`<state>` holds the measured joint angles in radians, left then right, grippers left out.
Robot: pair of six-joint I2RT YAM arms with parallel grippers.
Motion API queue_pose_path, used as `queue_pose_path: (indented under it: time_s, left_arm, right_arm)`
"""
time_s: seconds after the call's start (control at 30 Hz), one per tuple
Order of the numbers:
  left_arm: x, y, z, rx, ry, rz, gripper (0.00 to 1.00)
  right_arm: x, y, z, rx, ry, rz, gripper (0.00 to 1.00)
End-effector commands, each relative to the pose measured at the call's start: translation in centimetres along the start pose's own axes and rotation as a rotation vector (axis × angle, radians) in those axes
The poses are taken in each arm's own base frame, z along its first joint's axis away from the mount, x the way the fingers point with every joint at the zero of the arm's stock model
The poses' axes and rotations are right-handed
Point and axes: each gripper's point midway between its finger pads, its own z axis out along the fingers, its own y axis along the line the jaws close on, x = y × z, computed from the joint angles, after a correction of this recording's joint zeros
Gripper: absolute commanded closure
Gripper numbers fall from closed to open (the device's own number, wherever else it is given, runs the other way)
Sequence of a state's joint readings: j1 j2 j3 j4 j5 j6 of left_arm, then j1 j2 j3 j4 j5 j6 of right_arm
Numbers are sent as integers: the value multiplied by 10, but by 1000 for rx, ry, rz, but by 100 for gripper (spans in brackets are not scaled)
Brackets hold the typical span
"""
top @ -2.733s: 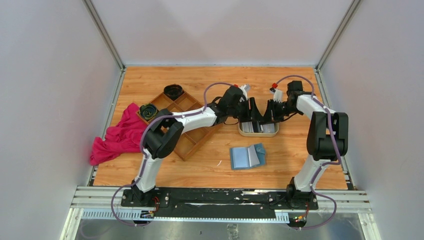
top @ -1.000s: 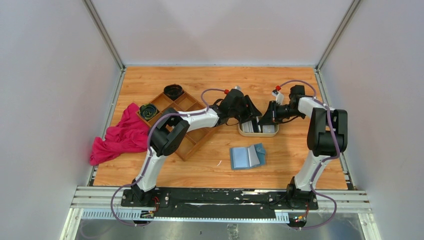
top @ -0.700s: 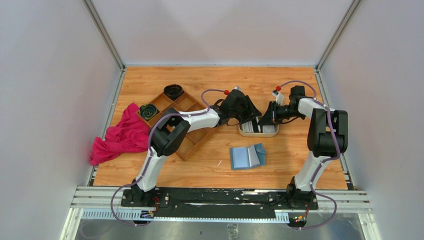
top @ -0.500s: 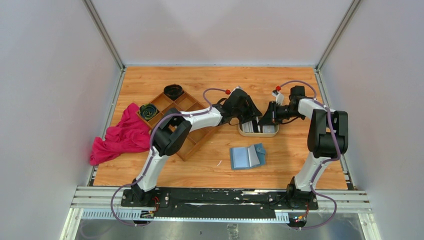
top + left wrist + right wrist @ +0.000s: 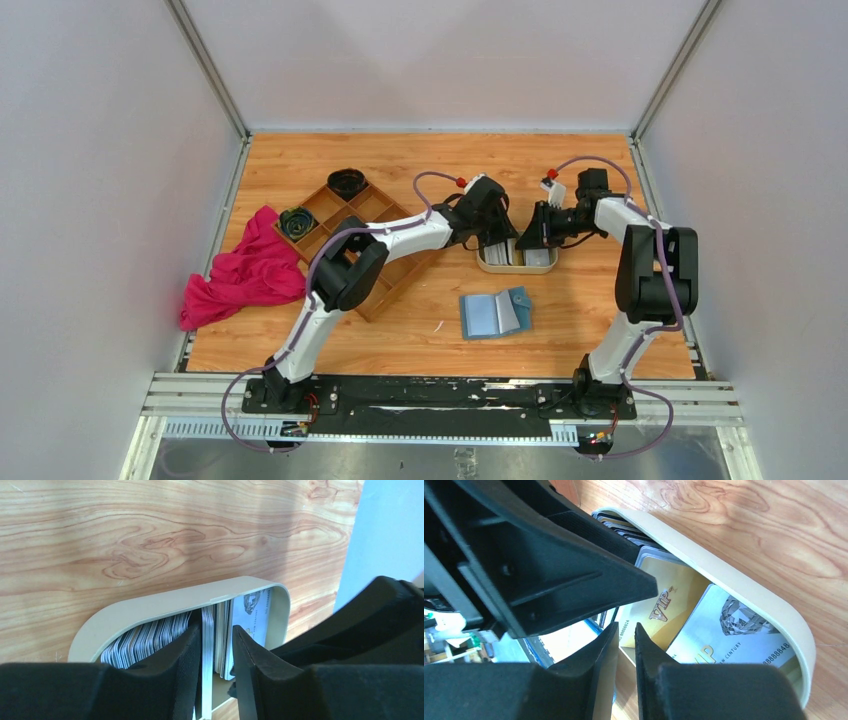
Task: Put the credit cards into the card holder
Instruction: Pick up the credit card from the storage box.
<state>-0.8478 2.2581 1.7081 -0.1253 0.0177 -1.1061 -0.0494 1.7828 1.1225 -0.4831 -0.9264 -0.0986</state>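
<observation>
The credit cards (image 5: 150, 637) stand on edge, packed in a cream oval tray (image 5: 517, 269) behind the table's middle. My left gripper (image 5: 500, 238) reaches into the tray's left part. In the left wrist view my left gripper (image 5: 216, 626) is open astride a few upright cards (image 5: 207, 640); these rest against the left finger, with a gap to the right finger. My right gripper (image 5: 530, 236) hovers at the tray's right part. The wrist view shows the right gripper (image 5: 626, 626) a narrow slit apart, empty, over a gold card (image 5: 664, 610) and a silver card (image 5: 734, 630). The teal card holder (image 5: 493, 314) lies open nearer the front.
A brown wooden compartment tray (image 5: 380, 205) sits left of the cream tray, with dark round objects (image 5: 347, 182) in its far cells. A pink cloth (image 5: 245, 270) lies at the left edge. Grey walls close in the table on three sides.
My left gripper has shifted right along the cream tray and its jaws have narrowed around a few cards. The right gripper has stayed at the tray, barely moving.
</observation>
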Motion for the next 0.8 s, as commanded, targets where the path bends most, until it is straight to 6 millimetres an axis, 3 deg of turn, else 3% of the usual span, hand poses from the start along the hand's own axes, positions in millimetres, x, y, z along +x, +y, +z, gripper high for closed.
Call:
queue_pose_path:
  time_s: [0.0, 0.17, 0.23, 0.37, 0.47, 0.57, 0.77]
  left_arm:
    - [20, 41, 12, -162, 38, 92, 65]
    - [23, 41, 15, -194, 49, 180, 66]
    - [22, 38, 14, -192, 47, 210, 67]
    - [21, 32, 15, -179, 53, 271, 71]
    - [21, 28, 17, -162, 68, 316, 78]
    - [18, 22, 20, -139, 81, 374, 98]
    - [3, 15, 21, -94, 118, 554, 100]
  right_arm:
    - [-5, 10, -12, 24, -19, -125, 77]
    - [-7, 27, -31, -9, -13, -276, 77]
    - [-16, 26, -49, 25, -62, -316, 77]
    - [-27, -4, -84, 212, -147, -328, 68]
    - [-28, -25, -100, 282, -179, -278, 66]
    - [-25, -34, -102, 275, -188, -224, 66]
    - [-16, -43, -88, 225, -155, -149, 66]
